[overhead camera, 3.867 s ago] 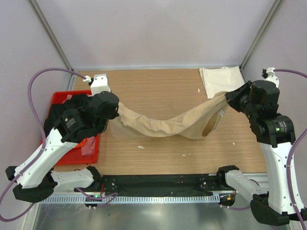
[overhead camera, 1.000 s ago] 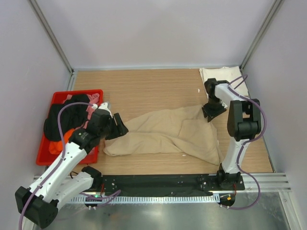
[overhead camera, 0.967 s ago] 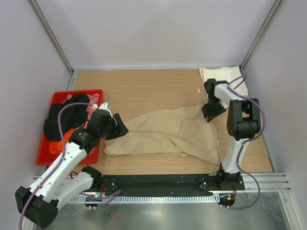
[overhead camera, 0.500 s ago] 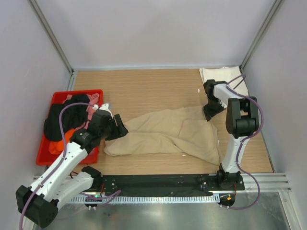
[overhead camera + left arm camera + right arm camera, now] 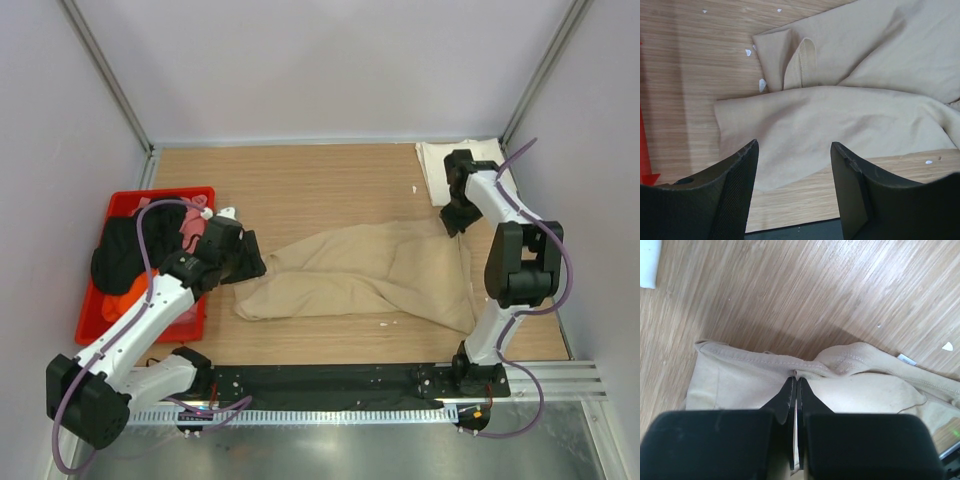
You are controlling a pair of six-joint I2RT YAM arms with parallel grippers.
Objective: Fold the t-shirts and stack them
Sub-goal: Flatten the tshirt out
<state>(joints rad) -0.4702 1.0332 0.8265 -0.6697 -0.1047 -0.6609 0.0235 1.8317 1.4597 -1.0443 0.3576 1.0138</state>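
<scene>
A tan t-shirt point(image 5: 360, 275) lies crumpled and spread across the middle of the table. My right gripper point(image 5: 452, 222) is at its far right corner, shut on a stitched edge of the tan t-shirt point(image 5: 740, 385), with cloth pinched between the closed fingertips of the right gripper point(image 5: 795, 377). My left gripper point(image 5: 248, 262) hovers open over the shirt's left end, holding nothing. In the left wrist view the tan t-shirt point(image 5: 840, 130) lies flat below the spread left gripper point(image 5: 794, 147). A folded cream-white t-shirt point(image 5: 455, 160) lies at the back right corner.
A red bin point(image 5: 160, 192) at the left edge holds a black shirt point(image 5: 125, 245), a pink one point(image 5: 188, 228) and an orange one point(image 5: 125, 300). Small white scraps dot the wood. A black strip runs along the near edge.
My right gripper has shut on the tan shirt's edge and moved right and back, dragging the shirt rightward. The left gripper shifted slightly forward and stayed open.
</scene>
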